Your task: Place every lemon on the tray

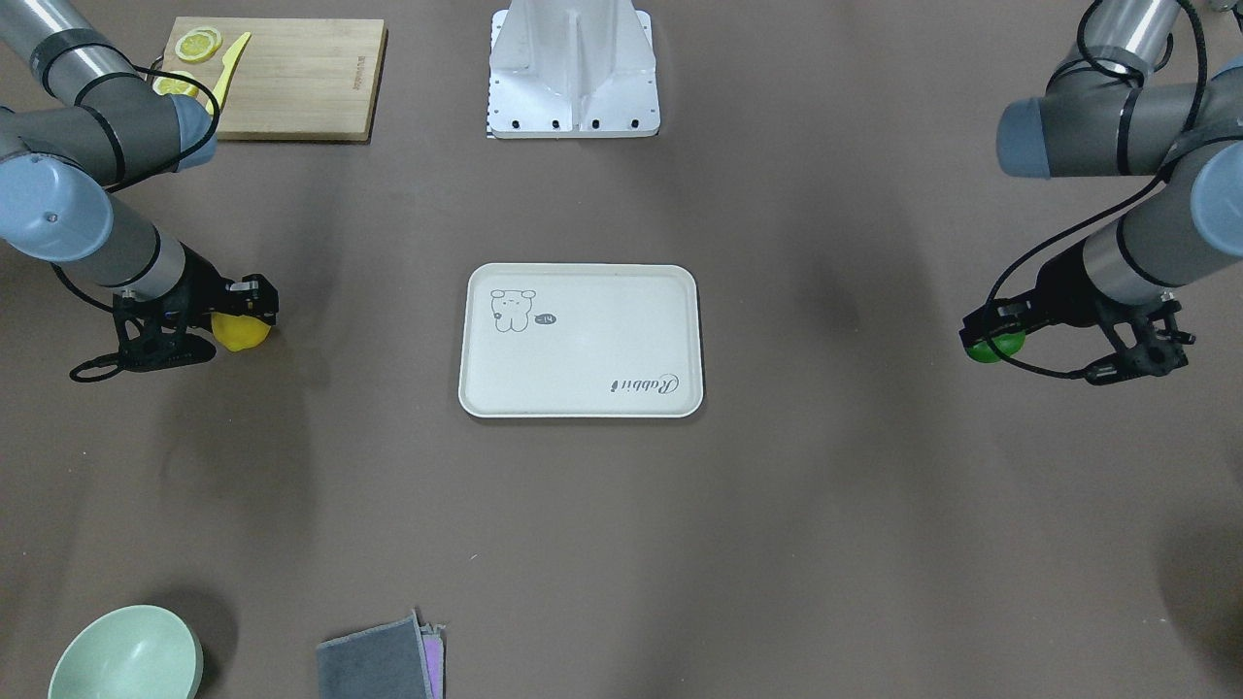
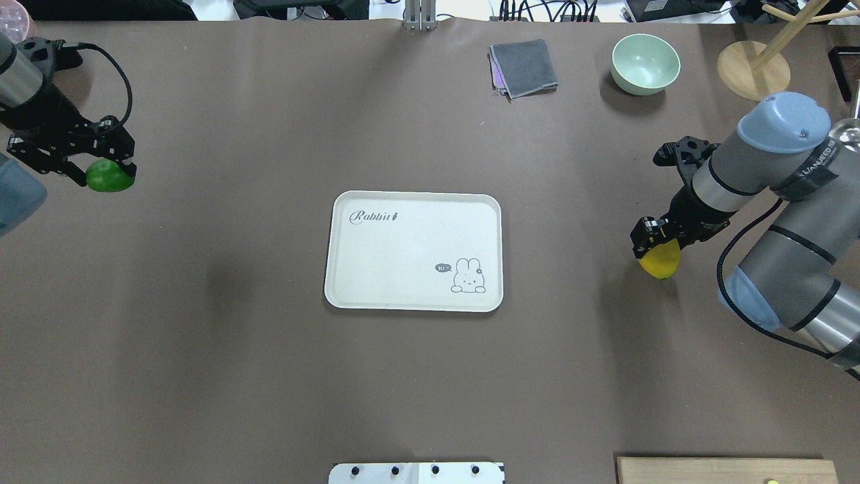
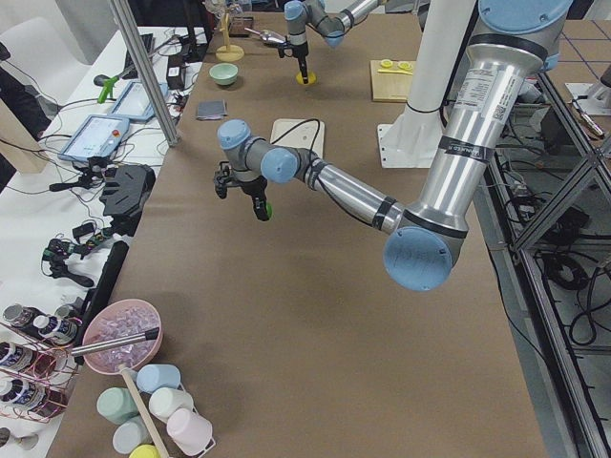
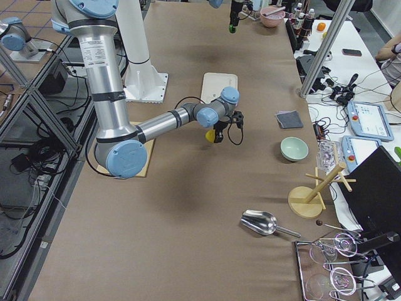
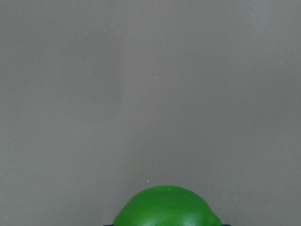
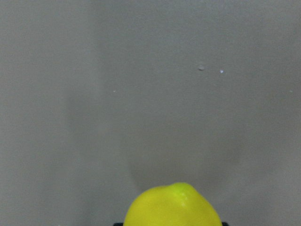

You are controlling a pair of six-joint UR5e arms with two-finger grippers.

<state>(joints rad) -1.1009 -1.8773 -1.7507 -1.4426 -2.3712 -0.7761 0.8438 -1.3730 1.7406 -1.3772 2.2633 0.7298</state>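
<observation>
- Left gripper (image 2: 109,168) grips the green lemon (image 2: 107,179), held up near the left table edge.
- Right gripper (image 2: 657,247) grips the yellow lemon (image 2: 660,265), held up near the right edge.
- Tray (image 2: 403,249) lies at the table middle, well apart from both.

Bottom edges crop green lemon (image 5: 167,207) and yellow lemon (image 6: 172,206).
</observation>
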